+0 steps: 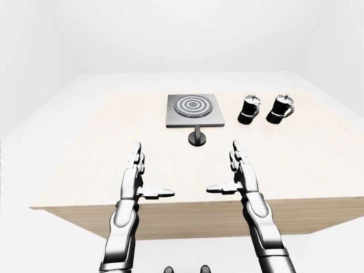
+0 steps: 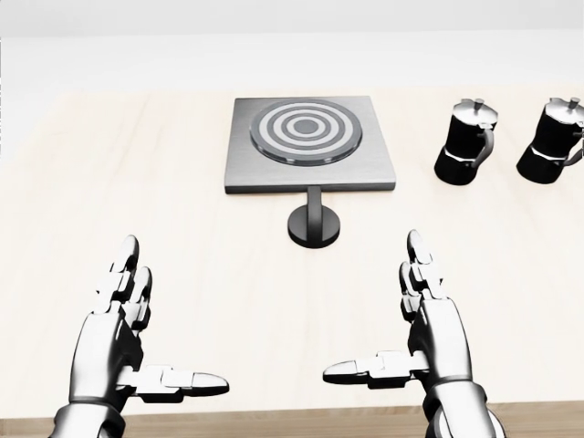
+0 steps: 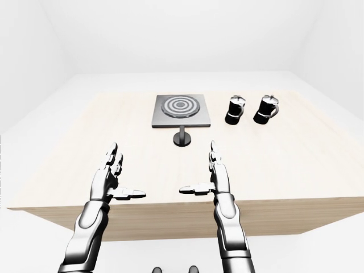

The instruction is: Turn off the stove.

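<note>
A grey square stove (image 2: 310,169) with a ringed burner (image 2: 306,129) lies on the wooden table (image 2: 228,265), upper middle of the head view. Its black knob (image 2: 314,222) stands on a round base just below the stove's near edge. My left hand (image 2: 123,342) hovers open at the lower left, fingers straight, thumb pointing inward. At the lower right my right hand (image 2: 422,333) mirrors it, open. Both hands hold nothing and are well below the knob.
Two black moka pots (image 2: 466,141) (image 2: 553,140) stand to the right of the stove. The table's near edge (image 1: 187,203) runs just below my hands; white floor and walls surround it.
</note>
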`<state>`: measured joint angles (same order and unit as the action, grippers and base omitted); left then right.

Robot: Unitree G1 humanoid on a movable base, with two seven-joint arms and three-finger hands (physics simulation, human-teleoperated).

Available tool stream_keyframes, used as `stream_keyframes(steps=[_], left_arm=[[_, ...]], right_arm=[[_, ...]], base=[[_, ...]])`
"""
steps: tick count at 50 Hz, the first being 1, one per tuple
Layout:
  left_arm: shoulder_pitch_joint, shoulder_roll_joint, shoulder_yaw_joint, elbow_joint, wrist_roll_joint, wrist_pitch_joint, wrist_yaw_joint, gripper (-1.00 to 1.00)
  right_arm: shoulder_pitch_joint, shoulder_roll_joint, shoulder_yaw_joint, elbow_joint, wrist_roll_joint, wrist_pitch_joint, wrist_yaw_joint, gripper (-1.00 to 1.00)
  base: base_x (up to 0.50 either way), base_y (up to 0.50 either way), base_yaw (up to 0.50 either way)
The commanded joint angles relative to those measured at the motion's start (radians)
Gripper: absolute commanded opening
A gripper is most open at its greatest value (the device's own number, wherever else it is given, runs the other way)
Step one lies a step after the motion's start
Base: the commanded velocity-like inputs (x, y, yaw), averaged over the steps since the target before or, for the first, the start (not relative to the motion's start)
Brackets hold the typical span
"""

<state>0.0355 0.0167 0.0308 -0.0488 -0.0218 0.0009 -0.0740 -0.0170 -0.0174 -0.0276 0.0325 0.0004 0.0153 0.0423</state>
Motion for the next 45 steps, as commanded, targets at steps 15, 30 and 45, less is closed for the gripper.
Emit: stream_keyframes(steps=[15, 30, 45], left_arm=[[-0.002, -0.001, 0.000, 0.007, 0.001, -0.006, 0.000, 1.00], [-0.004, -0.001, -0.001, 0.017, 0.002, -0.014, 0.001, 1.00], [0.000, -0.001, -0.002, 0.006, 0.005, -0.009, 0.002, 1.00]], right_arm=[[-0.003, 0.000, 0.000, 0.008, 0.000, -0.002, -0.004, 1.00], [0.000, 0.000, 0.002, -0.002, -0.006, -0.005, -0.002, 1.00], [-0.015, -0.002, 0.005, 0.021, -0.015, 0.005, 0.004, 1.00]], base=[[0.00, 0.27, 0.00], [0.10, 0.04, 0.00], [0.39, 0.00, 0.00]])
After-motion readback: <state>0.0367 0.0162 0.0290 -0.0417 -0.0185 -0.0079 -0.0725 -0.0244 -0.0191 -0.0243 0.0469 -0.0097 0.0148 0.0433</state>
